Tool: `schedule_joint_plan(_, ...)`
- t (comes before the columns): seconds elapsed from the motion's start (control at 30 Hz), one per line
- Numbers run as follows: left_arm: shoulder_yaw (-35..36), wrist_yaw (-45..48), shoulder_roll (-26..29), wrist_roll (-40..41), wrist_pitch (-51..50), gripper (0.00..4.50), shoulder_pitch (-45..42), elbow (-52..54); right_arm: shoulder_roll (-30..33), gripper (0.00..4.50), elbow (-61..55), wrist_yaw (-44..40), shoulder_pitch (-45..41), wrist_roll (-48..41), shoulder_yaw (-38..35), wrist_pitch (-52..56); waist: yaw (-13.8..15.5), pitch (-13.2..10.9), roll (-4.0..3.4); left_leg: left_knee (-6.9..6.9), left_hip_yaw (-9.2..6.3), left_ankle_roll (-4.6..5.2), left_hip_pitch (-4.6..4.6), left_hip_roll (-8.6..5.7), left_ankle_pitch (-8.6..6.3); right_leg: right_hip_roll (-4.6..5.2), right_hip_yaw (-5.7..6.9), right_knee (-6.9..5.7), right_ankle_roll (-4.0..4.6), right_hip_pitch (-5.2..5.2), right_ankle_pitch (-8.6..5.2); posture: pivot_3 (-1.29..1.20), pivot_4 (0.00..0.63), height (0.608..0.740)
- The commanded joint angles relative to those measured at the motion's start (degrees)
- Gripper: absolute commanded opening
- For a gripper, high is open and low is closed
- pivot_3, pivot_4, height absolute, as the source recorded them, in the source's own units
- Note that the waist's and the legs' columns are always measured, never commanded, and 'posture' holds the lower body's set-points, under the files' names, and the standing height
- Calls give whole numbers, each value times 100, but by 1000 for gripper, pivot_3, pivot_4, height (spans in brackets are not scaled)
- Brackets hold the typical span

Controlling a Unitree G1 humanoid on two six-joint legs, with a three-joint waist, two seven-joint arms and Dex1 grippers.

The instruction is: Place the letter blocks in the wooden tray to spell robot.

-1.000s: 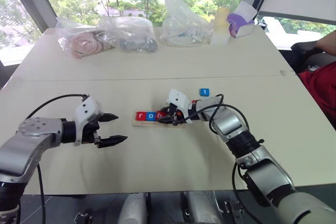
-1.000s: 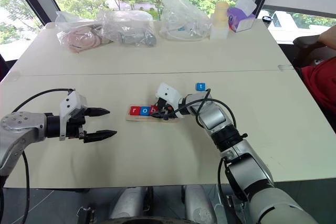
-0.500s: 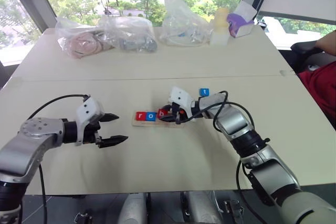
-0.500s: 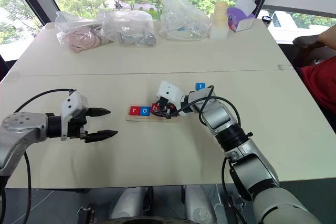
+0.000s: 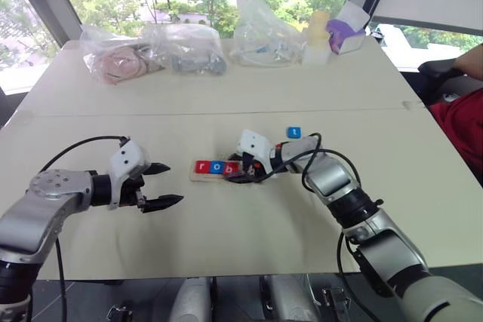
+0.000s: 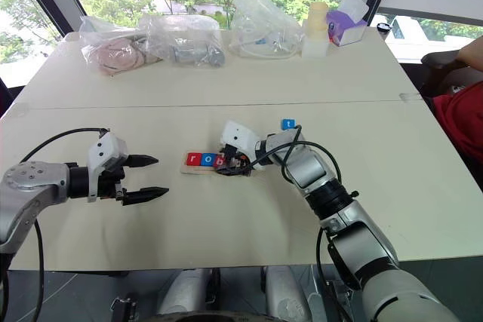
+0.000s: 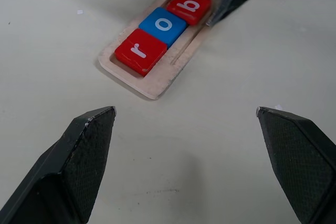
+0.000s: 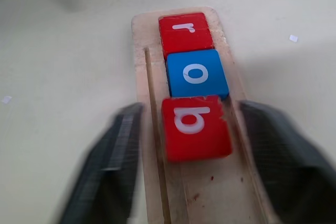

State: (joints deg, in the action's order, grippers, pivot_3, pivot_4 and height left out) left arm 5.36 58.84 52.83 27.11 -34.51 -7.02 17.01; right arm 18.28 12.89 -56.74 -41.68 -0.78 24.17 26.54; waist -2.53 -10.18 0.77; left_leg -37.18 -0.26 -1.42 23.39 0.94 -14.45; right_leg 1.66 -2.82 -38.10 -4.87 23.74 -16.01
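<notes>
Head view: four letter blocks on the table (image 5: 113, 262); three sit in the wooden tray (image 5: 202, 177), and a blue t block (image 5: 293, 132) lies at two o'clock from it.

Left wrist: left gripper (image 7: 186, 124) spread wide, empty.

Right wrist: right gripper (image 8: 191, 129) parted, fingers flanking the red b block (image 8: 195, 127), gaps visible.

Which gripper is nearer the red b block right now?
The right. The right gripper straddles the red b block in the wooden tray, its fingers open on either side. The left gripper hovers open beyond the tray's r end.
</notes>
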Motion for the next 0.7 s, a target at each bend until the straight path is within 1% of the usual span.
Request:
schedule_joint_plan(0.03,116,-24,-5,22,62,4500,2,95,-76,4450,-90,102,-169,-61,-196,-107,0,0,0,0,0,0,0,0,0,0,0,0,0,0,0,0,150,735)
schedule_joint_plan(0.1,120,-33,-9,21,63,4500,1,97,-67,4450,-130,135,-210,-114,-295,-98,0,0,0,0,0,0,0,0,0,0,0,0,0,0,0,0,150,735)
schedule_joint_plan(0.23,153,-67,-45,84,16,4500,-17,145,15,4450,-311,363,-322,-365,-836,112,2,0,0,0,0,0,0,0,0,1,0,0,0,0,0,0,150,735)
schedule_joint_plan(0.3,200,-97,-85,160,-40,4500,-14,208,183,4450,-610,335,-201,-461,-989,222,13,0,0,0,0,0,0,0,0,2,0,0,0,-1,0,0,150,735)
schedule_joint_plan(0.4,194,-87,-88,178,-59,4500,-28,209,357,4450,-1333,302,198,-654,-1084,418,23,2,3,2,-4,0,3,-1,0,5,2,4,0,-1,0,0,150,735)
schedule_joint_plan(0.47,168,-67,-88,192,-72,4500,-71,183,427,4450,-1803,267,521,-727,-991,414,16,2,3,5,-5,0,3,-1,0,5,2,5,0,-1,0,0,150,735)
schedule_joint_plan(0.53,147,-40,-91,213,-101,4500,-140,149,467,4450,-2086,309,811,-615,-790,258,-4,2,3,5,-5,0,1,1,0,4,1,4,0,-1,0,0,150,735)
schedule_joint_plan(0.7,176,68,-8,325,-264,4500,-345,102,306,4450,-1926,603,1110,-352,-457,-112,-2,2,3,0,-3,-1,-3,2,1,-6,-1,0,1,-2,0,0,150,735)
